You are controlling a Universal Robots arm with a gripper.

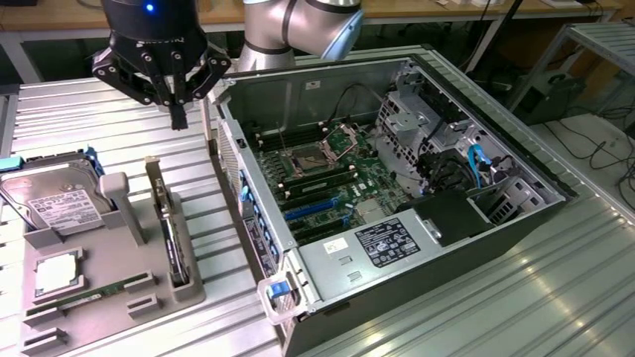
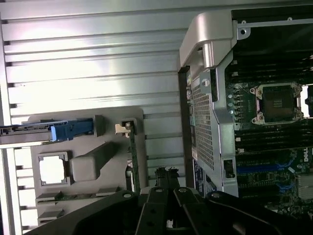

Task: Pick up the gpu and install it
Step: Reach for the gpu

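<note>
The gpu point(image 1: 171, 236) stands on its edge in a slot of the grey holder tray point(image 1: 114, 256), its pale bracket end pointing toward the far side. In the wrist view the gpu point(image 2: 133, 157) is a thin dark strip with the bracket at its end. My gripper point(image 1: 178, 113) hangs above the ribbed table, beyond the gpu's bracket end and just beside the case's near wall. Its fingers point(image 2: 166, 177) are shut together with nothing between them. It is clearly above and apart from the gpu.
The open computer case point(image 1: 466, 245) lies on the exterior view's right, motherboard point(image 1: 332, 178) with blue slots facing up. The tray also carries a silver hard drive point(image 1: 58, 202), a processor chip point(image 1: 58, 271) and a green memory stick point(image 1: 94, 291). Case wall point(image 2: 208, 112) sits close beside the gripper.
</note>
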